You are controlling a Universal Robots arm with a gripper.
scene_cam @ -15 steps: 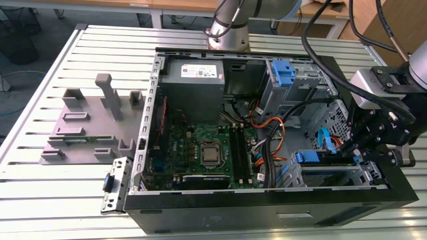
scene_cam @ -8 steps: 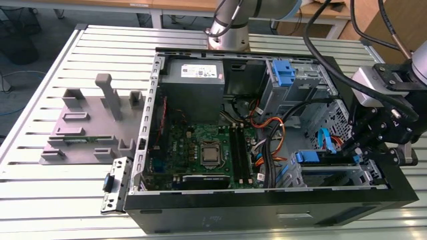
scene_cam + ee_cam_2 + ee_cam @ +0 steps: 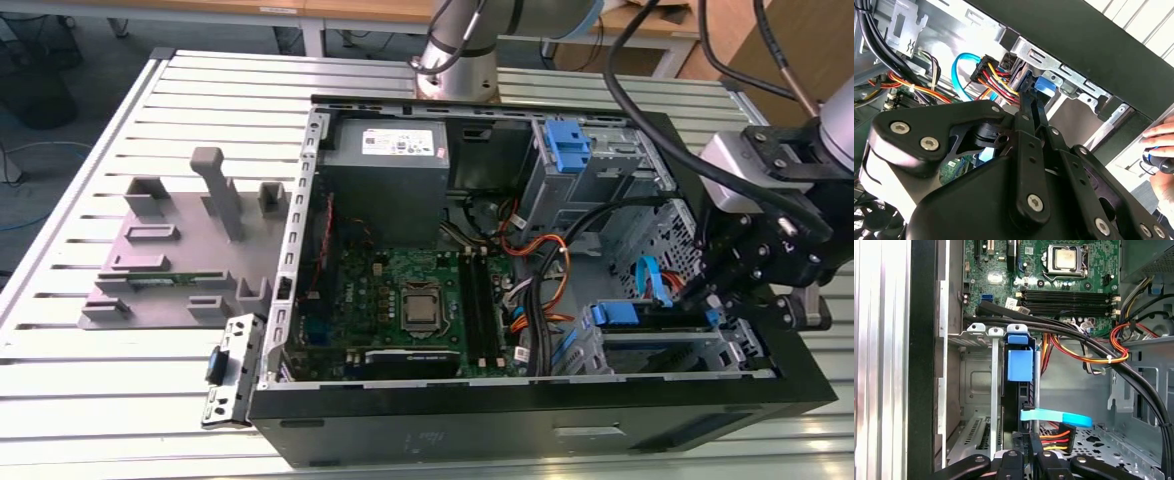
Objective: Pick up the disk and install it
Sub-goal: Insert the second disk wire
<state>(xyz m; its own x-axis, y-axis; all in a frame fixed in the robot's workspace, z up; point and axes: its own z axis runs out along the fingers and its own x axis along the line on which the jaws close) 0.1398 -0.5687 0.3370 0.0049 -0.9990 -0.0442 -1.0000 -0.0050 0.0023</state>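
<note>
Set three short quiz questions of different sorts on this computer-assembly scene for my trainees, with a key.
1. True or false: the computer case lies open on the slatted table.
2. In the exterior view, the gripper is nearest to: A the power supply; B the drive cage; C the grey fixture.
3. Fill in: in the first wrist view, the rail tab on the disk is coloured ____.
Key: 1 true; 2 B; 3 blue.
</note>
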